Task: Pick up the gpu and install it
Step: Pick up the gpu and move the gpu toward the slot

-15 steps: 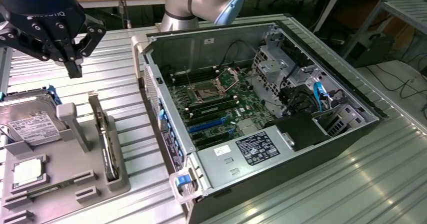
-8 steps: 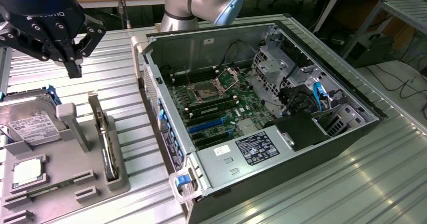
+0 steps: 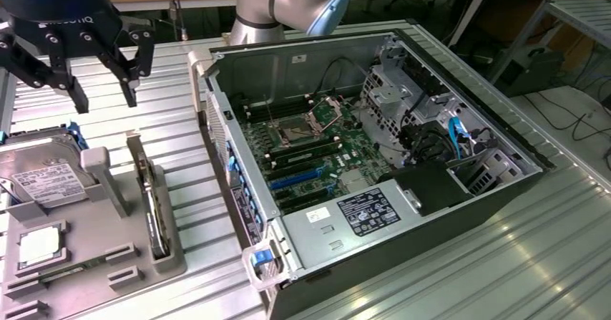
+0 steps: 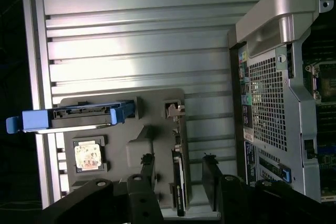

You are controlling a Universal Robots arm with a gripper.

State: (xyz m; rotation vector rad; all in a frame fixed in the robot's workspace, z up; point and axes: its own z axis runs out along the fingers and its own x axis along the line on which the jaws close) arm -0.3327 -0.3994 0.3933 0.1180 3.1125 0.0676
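The gpu [image 3: 153, 200] is a thin dark card standing on edge in a slot of the grey holder tray [image 3: 91, 263], at the exterior view's left. In the wrist view I look down on the gpu's [image 4: 178, 179] narrow edge. My gripper [image 3: 105, 98] hangs well above the tray, over the gpu, and its jaws are apart with nothing between them. In the wrist view the gripper [image 4: 179, 165] straddles the line of the card, one black finger on each side, clear of it.
The open computer case [image 3: 496, 130] lies at the exterior view's right, its green motherboard [image 3: 315, 155] exposed. A silver hard drive [image 3: 43, 170] in a blue caddy [image 4: 79, 116] and a small square chip [image 3: 40, 245] share the tray. Ribbed metal tabletop [image 3: 534, 263] surrounds them.
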